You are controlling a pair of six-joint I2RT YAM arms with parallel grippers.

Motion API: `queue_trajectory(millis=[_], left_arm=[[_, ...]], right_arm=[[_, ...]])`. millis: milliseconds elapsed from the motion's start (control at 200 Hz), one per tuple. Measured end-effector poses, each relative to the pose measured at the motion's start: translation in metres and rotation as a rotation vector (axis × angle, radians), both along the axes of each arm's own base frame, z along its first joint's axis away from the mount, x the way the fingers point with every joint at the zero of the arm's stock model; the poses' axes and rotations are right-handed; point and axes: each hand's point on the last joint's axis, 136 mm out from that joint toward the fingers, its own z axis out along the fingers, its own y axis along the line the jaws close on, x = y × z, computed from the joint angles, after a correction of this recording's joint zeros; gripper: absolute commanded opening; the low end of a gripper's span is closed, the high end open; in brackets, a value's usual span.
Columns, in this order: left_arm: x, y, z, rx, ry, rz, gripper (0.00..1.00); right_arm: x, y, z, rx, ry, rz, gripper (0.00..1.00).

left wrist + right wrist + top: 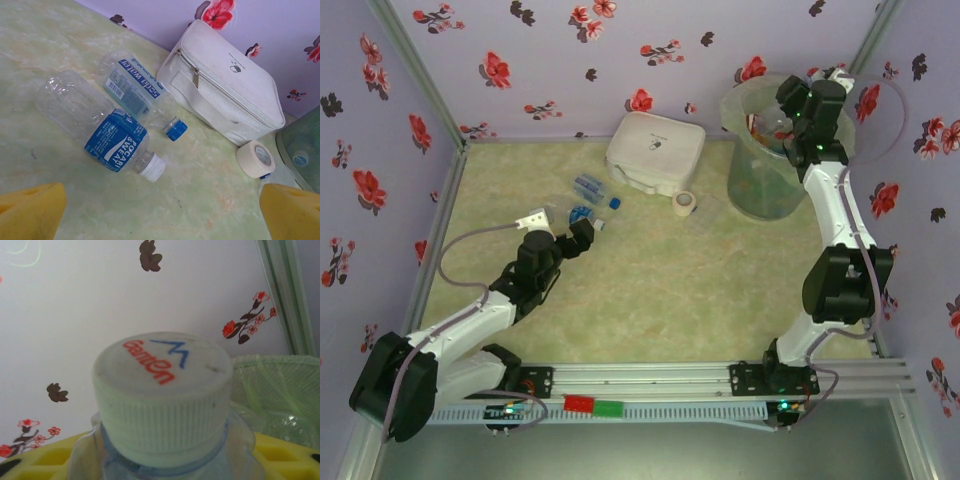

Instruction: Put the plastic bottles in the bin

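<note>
Two clear plastic bottles with blue labels lie on the table: one with a white cap (100, 130) and one with a blue cap (137, 92), seen from above as a pair (586, 198). My left gripper (165, 212) hovers just short of them, open, its yellow fingers (30, 210) wide apart; it is also near the table's middle left (582, 235). My right gripper (790, 125) is above the bin (760, 185) at the back right. Between its yellow fingers (45, 457) stands a clear bottle with a white cap (162, 395), with the bin's rim (280, 385) behind.
A white rounded square box (655, 150) sits at the back, close behind the bottles (225, 90). A small tape roll (686, 203) lies between box and bin (256, 159). Flowered walls enclose the table on three sides.
</note>
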Motion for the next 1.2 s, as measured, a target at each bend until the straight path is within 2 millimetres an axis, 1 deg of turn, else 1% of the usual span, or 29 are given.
queue_trajectory(millis=[10, 65, 90, 105, 200, 370, 460, 525, 595, 720, 900, 1000, 1060, 1120, 1200], left_arm=[[0.0, 0.0, 0.0, 0.0, 0.0, 0.0, 1.0], [0.0, 0.0, 0.0, 0.0, 0.0, 0.0, 1.0], [0.0, 0.0, 0.0, 0.0, 0.0, 0.0, 1.0], [0.0, 0.0, 0.0, 0.0, 0.0, 0.0, 1.0], [0.0, 0.0, 0.0, 0.0, 0.0, 0.0, 1.0], [0.0, 0.001, 0.0, 0.0, 0.0, 0.002, 1.0], [0.0, 0.001, 0.0, 0.0, 0.0, 0.002, 1.0], [0.0, 0.001, 0.0, 0.001, 0.0, 0.002, 1.0], [0.0, 0.001, -0.001, 0.003, 0.003, 0.004, 1.0], [0.001, 0.002, -0.003, 0.014, 0.016, 0.011, 1.0], [0.011, 0.004, -0.001, 0.038, 0.041, 0.039, 1.0], [0.021, 0.006, 0.0, 0.054, 0.065, 0.064, 1.0], [0.028, 0.006, -0.002, 0.059, 0.087, 0.08, 1.0], [0.036, 0.005, -0.004, 0.067, 0.112, 0.091, 1.0], [0.048, 0.002, -0.009, 0.082, 0.145, 0.102, 1.0]], right_arm=[[0.0, 0.0, 0.0, 0.008, 0.001, -0.002, 0.72], [0.0, 0.0, -0.004, 0.01, 0.016, 0.003, 0.85], [0.0, 0.0, -0.007, 0.013, 0.023, 0.002, 0.97], [0.0, -0.001, -0.008, 0.018, 0.029, 0.0, 0.99], [-0.001, -0.002, -0.015, 0.02, 0.055, -0.005, 1.0], [-0.004, -0.01, -0.019, -0.001, 0.08, -0.039, 1.0], [-0.01, -0.016, -0.02, -0.036, 0.104, -0.068, 1.0], [-0.018, -0.021, -0.016, -0.072, 0.121, -0.093, 1.0], [-0.026, -0.027, -0.009, -0.112, 0.131, -0.118, 1.0], [-0.042, -0.034, 0.014, -0.173, 0.115, -0.158, 1.0], [-0.067, -0.033, 0.044, -0.203, 0.075, -0.158, 1.0], [-0.079, -0.019, 0.056, -0.194, 0.045, -0.107, 1.0], [-0.087, -0.004, 0.058, -0.187, 0.033, -0.059, 1.0], [-0.094, 0.022, 0.053, -0.184, 0.029, 0.011, 1.0], [-0.102, 0.062, 0.036, -0.182, 0.046, 0.121, 1.0]])
